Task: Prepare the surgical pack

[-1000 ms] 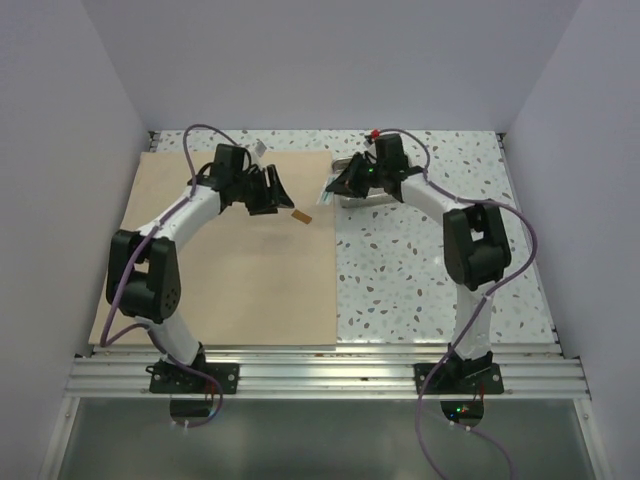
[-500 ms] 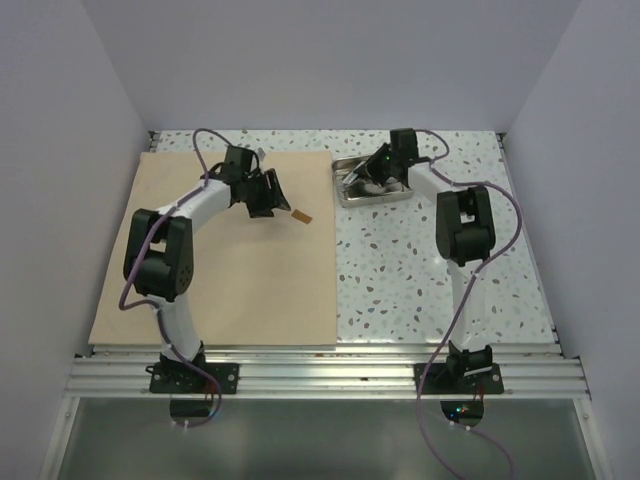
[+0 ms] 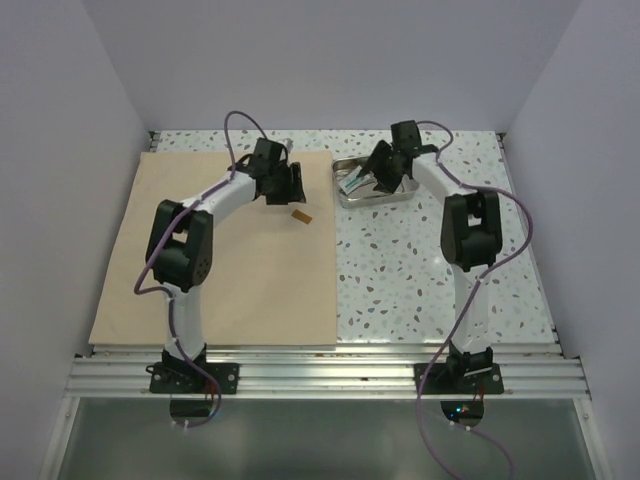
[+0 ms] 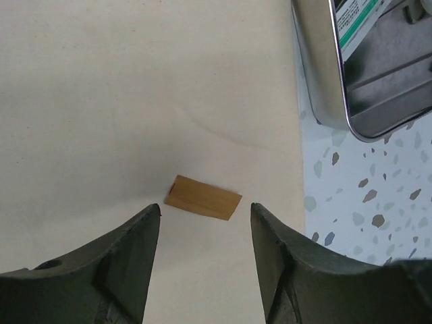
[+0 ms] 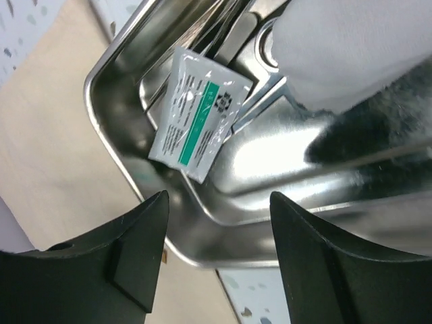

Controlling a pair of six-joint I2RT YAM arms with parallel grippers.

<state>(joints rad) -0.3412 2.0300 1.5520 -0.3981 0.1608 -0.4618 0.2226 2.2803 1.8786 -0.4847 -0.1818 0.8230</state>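
Two grippers work at the far end of the table (image 3: 430,280), both with jaws spread and nothing between them. The left gripper (image 4: 206,209) hangs over the sheet (image 3: 220,270), near its far right corner, and a small brown tab (image 4: 202,198) lies flat on the sheet just ahead of its fingertips. The tan sheet is spread flat over the left half of the table. The tray (image 3: 345,198) sits on the speckled top just beside the sheet's far right corner, its near left corner at or slightly over the sheet's edge. The right gripper (image 5: 219,196) hovers over the tray's middle. Inside the tray a white packet (image 5: 196,115) with a green stripe lies tilted across steel instruments (image 5: 263,94).
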